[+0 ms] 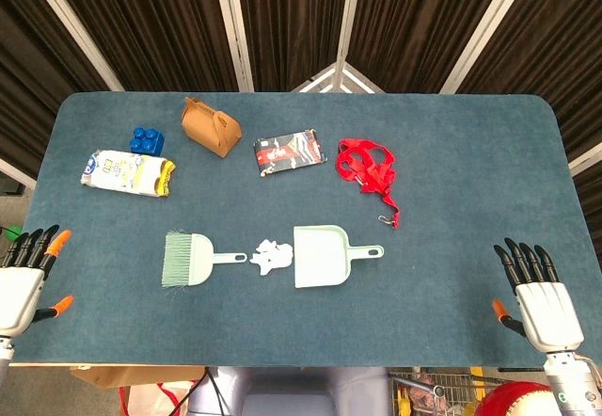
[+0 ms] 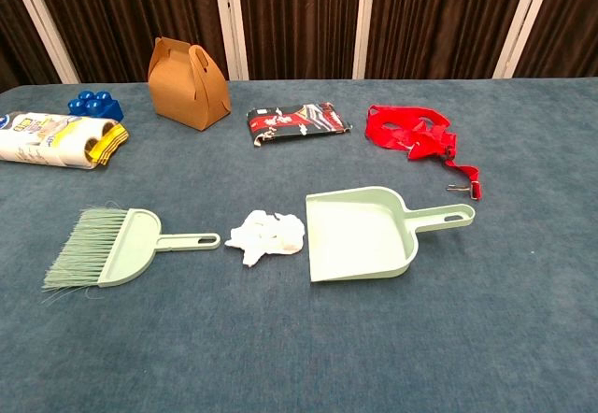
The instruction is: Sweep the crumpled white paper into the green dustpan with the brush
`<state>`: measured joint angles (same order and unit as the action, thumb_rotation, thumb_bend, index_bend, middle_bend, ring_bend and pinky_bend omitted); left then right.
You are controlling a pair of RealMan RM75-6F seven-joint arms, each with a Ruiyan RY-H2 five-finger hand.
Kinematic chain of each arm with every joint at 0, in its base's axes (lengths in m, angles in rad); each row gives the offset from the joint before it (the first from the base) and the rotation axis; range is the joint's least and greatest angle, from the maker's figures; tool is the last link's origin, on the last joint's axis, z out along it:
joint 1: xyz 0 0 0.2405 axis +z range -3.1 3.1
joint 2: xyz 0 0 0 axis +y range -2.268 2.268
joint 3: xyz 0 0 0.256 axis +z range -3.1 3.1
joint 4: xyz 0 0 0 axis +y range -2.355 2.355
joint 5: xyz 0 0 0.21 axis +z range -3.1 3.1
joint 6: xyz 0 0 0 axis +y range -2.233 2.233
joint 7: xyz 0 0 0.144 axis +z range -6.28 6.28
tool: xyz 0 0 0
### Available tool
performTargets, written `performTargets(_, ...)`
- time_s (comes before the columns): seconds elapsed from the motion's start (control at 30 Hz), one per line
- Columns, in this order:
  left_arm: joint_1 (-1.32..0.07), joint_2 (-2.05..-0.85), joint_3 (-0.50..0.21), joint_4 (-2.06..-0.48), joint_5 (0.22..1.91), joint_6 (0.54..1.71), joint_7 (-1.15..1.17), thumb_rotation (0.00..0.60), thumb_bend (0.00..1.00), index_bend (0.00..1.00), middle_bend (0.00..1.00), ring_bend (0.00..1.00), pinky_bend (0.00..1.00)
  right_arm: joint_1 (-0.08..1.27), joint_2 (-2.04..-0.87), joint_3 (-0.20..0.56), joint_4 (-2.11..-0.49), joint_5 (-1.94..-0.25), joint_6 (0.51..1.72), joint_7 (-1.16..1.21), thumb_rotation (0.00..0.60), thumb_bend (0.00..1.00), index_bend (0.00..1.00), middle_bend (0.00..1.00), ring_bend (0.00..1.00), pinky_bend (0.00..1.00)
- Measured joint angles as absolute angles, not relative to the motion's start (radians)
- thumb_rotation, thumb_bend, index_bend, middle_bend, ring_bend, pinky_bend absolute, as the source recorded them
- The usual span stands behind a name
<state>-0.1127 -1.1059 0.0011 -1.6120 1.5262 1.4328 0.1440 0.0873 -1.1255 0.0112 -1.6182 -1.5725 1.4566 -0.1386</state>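
The paper [image 1: 272,256] lay unswept between brush [image 1: 189,258] and dustpan [image 1: 324,255], about level with both wide-spread, empty robot hands, left [image 1: 23,280] and right [image 1: 538,294]; everything remained undone.

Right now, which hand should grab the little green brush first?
Probably the left hand. The pale green plastic brush lies on the left side of the blue table, nearer that hand. The right hand is far across, beyond the green dustpan. Both hands are open.
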Motion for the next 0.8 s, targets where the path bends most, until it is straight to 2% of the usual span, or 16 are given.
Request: performTargets(0.8, -0.11, -1.103, 0.003, -1.622, 1.522, 1.432, 0.125, 0.6, 0.0, 0.0, 0.0, 0.0, 0.0, 0.095, -1.123, 0.011, -1.637, -1.563, 1.436, -0.137, 0.6, 0.35, 0.0, 0.0, 0.0, 0.02)
